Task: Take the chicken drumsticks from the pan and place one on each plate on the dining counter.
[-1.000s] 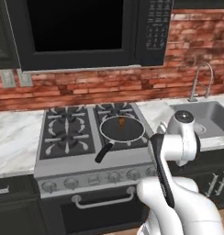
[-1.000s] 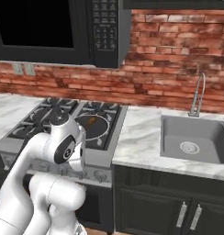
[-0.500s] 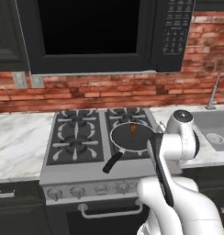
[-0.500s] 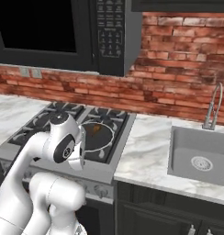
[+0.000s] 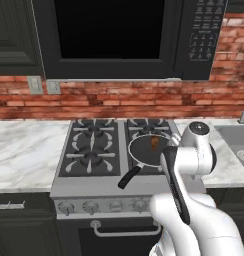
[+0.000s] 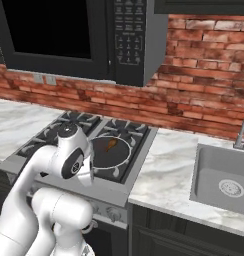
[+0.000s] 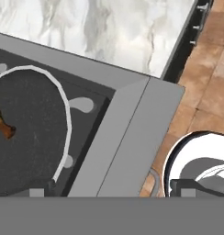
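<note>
The pan (image 5: pixel 144 152) sits on the stove's front right burner, its black handle (image 5: pixel 129 178) pointing toward me. An orange-brown chicken drumstick (image 5: pixel 154 143) lies in it near the far rim, also visible from the right base camera as the drumstick (image 6: pixel 111 145) in the pan (image 6: pixel 114 155). In the hand view the pan (image 7: pixel 26 147) lies at the left, with the drumstick (image 7: pixel 2 123) at the frame's edge. My gripper (image 7: pixel 109 193) is open and holds nothing, hanging high over the stove's front corner beside the pan. The plates and the dining counter are out of view.
The gas stove (image 5: pixel 94 150) stands between marble worktops (image 5: pixel 24 150) along the brick wall. A sink (image 6: pixel 221 175) is to the right. A black microwave (image 5: pixel 119 35) hangs above the burners. Brown floor tiles (image 7: pixel 205 92) show below the stove front.
The whole picture has shifted: the base has driven left and closer, so the stove now sits centred and larger and the sink has slid to the right edge. Arm and open gripper keep their pose.
</note>
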Available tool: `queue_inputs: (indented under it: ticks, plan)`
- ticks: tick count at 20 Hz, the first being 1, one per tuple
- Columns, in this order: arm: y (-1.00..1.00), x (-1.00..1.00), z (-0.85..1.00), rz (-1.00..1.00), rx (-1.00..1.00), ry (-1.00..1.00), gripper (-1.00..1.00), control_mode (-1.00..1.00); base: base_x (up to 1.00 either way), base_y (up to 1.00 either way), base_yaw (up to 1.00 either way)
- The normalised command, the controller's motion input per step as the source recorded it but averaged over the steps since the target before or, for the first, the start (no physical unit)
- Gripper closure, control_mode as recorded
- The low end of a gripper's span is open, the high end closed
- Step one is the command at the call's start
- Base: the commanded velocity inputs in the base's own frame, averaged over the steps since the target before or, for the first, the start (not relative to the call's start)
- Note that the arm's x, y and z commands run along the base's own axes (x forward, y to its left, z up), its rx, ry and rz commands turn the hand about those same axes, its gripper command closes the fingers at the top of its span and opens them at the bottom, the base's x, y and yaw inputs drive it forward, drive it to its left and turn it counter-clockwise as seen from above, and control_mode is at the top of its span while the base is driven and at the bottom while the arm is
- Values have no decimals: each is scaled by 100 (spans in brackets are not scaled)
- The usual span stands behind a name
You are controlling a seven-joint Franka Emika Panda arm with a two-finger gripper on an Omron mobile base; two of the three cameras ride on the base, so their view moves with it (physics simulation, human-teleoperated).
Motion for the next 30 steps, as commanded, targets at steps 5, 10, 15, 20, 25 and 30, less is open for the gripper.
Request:
queue_inputs:
  ticks: [5,10,15,20,25,30]
  plan:
    - [0,32,-17,27,0,1,-100,-100,0,0,0]
    - [0,39,4,27,-2,4,-100,-100,0,0,0]
    - [0,29,36,23,-10,1,-100,-100,0,0,0]
    - [0,18,25,19,-27,2,-100,-100,0,0,0]
    - [0,30,-6,20,-36,0,-100,-100,0,0,0]
    - [-2,66,-57,35,-20,-3,-100,-100,0,0,0]
